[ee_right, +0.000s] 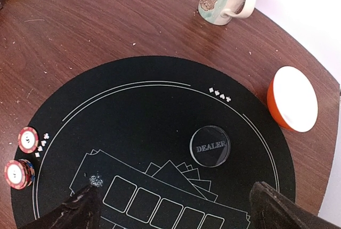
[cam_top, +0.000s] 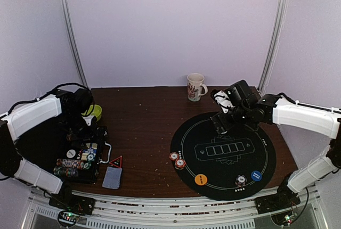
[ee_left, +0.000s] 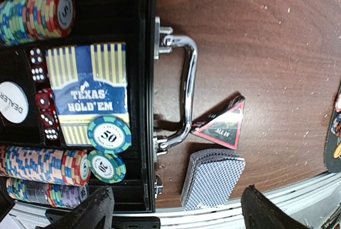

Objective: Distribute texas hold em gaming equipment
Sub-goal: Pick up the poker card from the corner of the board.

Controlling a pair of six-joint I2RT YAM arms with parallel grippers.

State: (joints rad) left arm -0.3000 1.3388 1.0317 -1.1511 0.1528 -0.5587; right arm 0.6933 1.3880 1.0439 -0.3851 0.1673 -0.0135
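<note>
Dark brown wood is your table [cam_top: 144, 133]. At its near edge, left of centre, you have the deck of cards [cam_top: 112, 177] lying face down with its grey-blue crosshatched back up. It is squared into one stack whose long axis runs from the near edge toward the far one. Just beyond it sits a small red triangle [cam_top: 116, 161], and left of both stands the open black case [cam_top: 80, 157], its chrome handle [ee_left: 186, 90] facing the triangle. Your left gripper [ee_left: 176, 210] hangs over this corner with jaws spread wide, gripping nothing. To the right lies the round black mat [cam_top: 221, 186]. Its near rim carries an orange button [cam_top: 200, 179], a red-and-white chip [cam_top: 241, 180] and a blue button [cam_top: 256, 175], all flat. One more striped chip and a small stack of them lie just beside each other at its left rim. Farther in, a clear-grey button [ee_right: 210, 146] marked DEALER lies flat just ahead of your right gripper [ee_right: 176, 207], which hovers with jaws fully apart and empty. Just off the mat's rim sits an orange bowl [ee_right: 292, 99], and a white patterned mug [cam_top: 196, 87] stands upright at the far edge.
</note>
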